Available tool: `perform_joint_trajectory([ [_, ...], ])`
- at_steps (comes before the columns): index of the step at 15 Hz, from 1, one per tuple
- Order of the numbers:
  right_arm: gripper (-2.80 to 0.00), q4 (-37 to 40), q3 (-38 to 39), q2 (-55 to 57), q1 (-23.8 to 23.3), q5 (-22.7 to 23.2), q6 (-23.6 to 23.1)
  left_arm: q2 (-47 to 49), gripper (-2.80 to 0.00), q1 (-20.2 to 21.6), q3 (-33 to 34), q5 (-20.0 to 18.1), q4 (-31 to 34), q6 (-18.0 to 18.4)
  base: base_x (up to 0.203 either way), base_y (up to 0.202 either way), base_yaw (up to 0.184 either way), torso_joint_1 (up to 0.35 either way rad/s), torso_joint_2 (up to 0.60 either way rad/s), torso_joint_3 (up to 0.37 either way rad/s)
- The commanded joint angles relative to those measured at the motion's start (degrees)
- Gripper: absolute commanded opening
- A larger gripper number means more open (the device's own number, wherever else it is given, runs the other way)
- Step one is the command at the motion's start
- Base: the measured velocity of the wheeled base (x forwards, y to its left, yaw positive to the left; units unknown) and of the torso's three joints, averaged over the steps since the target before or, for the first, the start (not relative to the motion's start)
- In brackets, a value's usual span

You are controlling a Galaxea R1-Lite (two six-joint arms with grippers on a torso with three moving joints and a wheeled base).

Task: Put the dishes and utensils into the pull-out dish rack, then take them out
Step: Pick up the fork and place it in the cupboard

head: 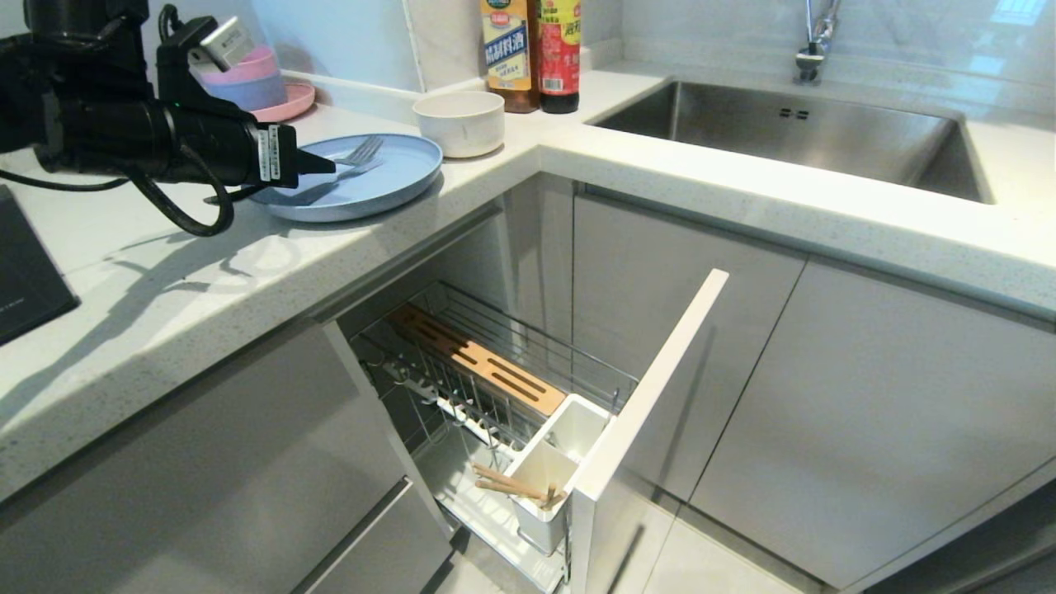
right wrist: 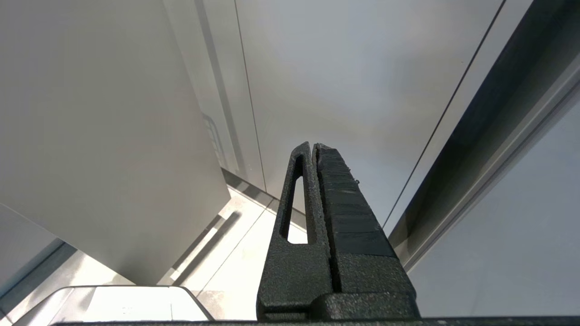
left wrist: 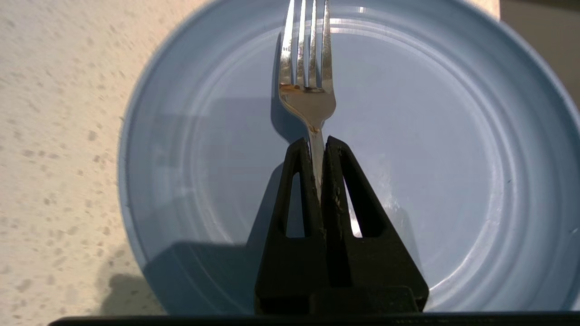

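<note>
Fork (left wrist: 308, 97) in left hand (left wrist: 318, 141), label-free.

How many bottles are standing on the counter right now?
2: the yellow-label bottle and the red-label bottle stand side by side at the back wall, behind the off-white bowl. None appears hidden.

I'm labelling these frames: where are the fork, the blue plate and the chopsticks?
fork (left wrist: 308, 102): left wrist view, base of tines.
blue plate (left wrist: 453, 149): left wrist view, bare inner surface.
chopsticks (head: 507, 485): head view, mid-shafts.
</note>
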Motion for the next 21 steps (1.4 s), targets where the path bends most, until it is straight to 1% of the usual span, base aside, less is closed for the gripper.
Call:
perform_joint_trajectory([
  [1, -2.80, 0.00, 0.09, 0.02, 0.00, -0.02, -0.01, -1.05, -2.80, -0.01, -0.04, 0.05, -0.50, -0.09, 0.000, 0.000, 0.000, 0.000, 0.00, 0.000],
  [3, -2.80, 0.00, 0.09, 0.02, 0.00, -0.02, -0.01, -2.38, -2.80, -0.01, -0.07, 0.88, -1.78, -1.51, 0.000, 0.000, 0.000, 0.000, 0.00, 0.000],
  [6, -2.80, 0.00, 0.09, 0.02, 0.00, -0.02, -0.01, -4.86, -2.80, -0.86, 0.02, 4.02, -3.70, -5.05, 0.000, 0.000, 0.000, 0.000, 0.00, 0.000],
  [8, -2.80, 0.00, 0.09, 0.02, 0.00, -0.02, -0.01, -6.98, -2.80, -2.66, 0.02, 6.19, -3.91, -9.42, 0.000, 0.000, 0.000, 0.000, 0.00, 0.000],
  [9, -2.80, 0.00, 0.09, 0.02, 0.00, -0.02, -0.01, -8.21, -2.80, -4.06, 0.02, 7.22, -3.86, -12.17, 0.000, 0.000, 0.000, 0.000, 0.00, 0.000],
  [11, -2.80, 0.00, 0.09, 0.02, 0.00, -0.02, -0.01, -10.35, -2.80, -7.50, 0.05, 9.98, -3.55, -18.99, 0.000, 0.000, 0.000, 0.000, 0.00, 0.000],
  [12, -2.80, 0.00, 0.09, 0.02, 0.00, -0.02, -0.01, -11.23, -2.80, -9.01, 0.10, 11.19, -3.38, -21.82, 0.000, 0.000, 0.000, 0.000, 0.00, 0.000],
  [13, -2.80, 0.00, 0.09, 0.02, 0.00, -0.02, -0.01, -12.64, -2.80, -11.41, 0.33, 12.41, -3.15, -24.97, 0.000, 0.000, 0.000, 0.000, 0.00, 0.000],
  [14, -2.80, 0.00, 0.09, 0.02, 0.00, -0.01, -0.01, -13.72, -2.80, -13.50, 0.47, 13.50, -2.33, -28.15, 0.000, 0.000, 0.000, 0.000, 0.00, 0.000],
  [15, -2.80, 0.00, 0.09, 0.02, 0.00, -0.02, -0.01, -14.88, -2.80, -15.29, 0.52, 14.11, -0.83, -30.57, 0.000, 0.000, 0.000, 0.000, 0.00, 0.000],
  [17, -2.80, 0.00, 0.09, 0.02, 0.00, -0.01, -0.01, -16.54, -2.80, -19.17, 0.68, 14.15, 3.43, -35.30, 0.000, 0.000, 0.000, 0.000, 0.00, 0.000],
  [19, -2.80, 0.00, 0.09, 0.02, 0.00, -0.02, -0.01, -17.10, -2.80, -22.67, 1.64, 13.79, 9.06, -36.40, 0.000, 0.000, 0.000, 0.000, 0.00, 0.000],
  [21, -2.80, 0.00, 0.09, 0.02, 0.00, -0.02, -0.01, -17.08, -2.80, -26.70, 2.55, 13.58, 15.36, -38.75, 0.000, 0.000, 0.000, 0.000, 0.00, 0.000],
])
